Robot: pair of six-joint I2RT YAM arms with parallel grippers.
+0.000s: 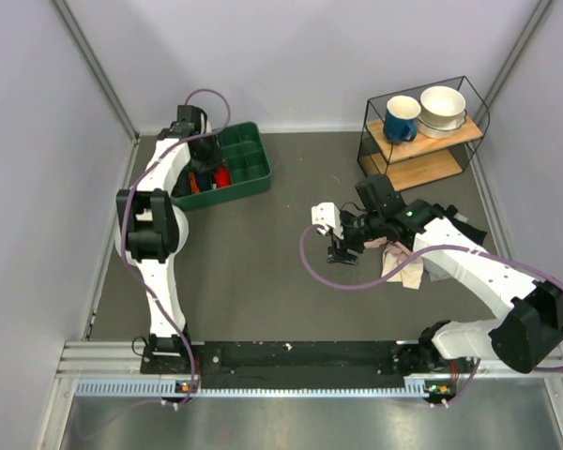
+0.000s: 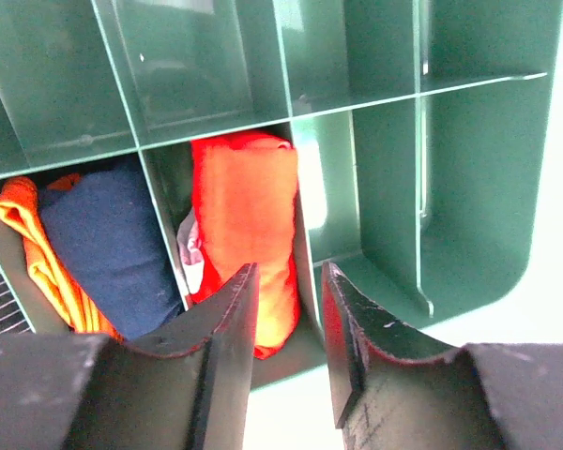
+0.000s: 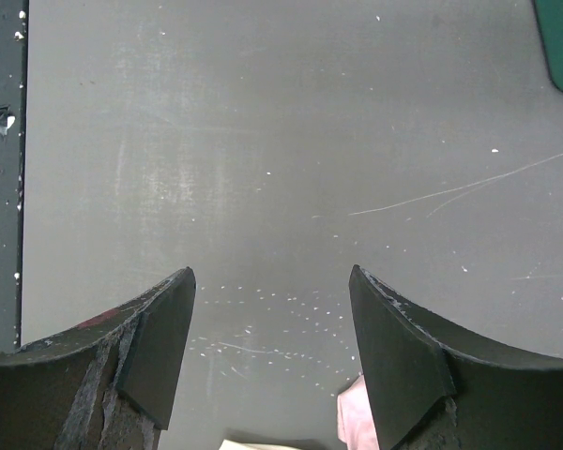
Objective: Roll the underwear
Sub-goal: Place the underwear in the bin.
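Observation:
The underwear (image 2: 244,211) is a bright red roll with a bit of white showing. It stands in a compartment of the green bin (image 2: 469,187), and shows as red in the top view (image 1: 213,178). My left gripper (image 2: 289,274) hovers just above the roll's near end with jaws a little apart and nothing between them; in the top view it (image 1: 203,172) is over the bin (image 1: 253,159). My right gripper (image 3: 272,277) is open and empty above bare table, mid-right in the top view (image 1: 342,249).
A navy and orange cloth (image 2: 98,244) fills the compartment left of the roll. A pink-and-beige cloth (image 1: 403,267) lies under my right arm; its edge shows in the right wrist view (image 3: 349,424). A wire shelf (image 1: 422,141) with a blue mug (image 1: 401,119) and white bowls (image 1: 443,108) stands back right.

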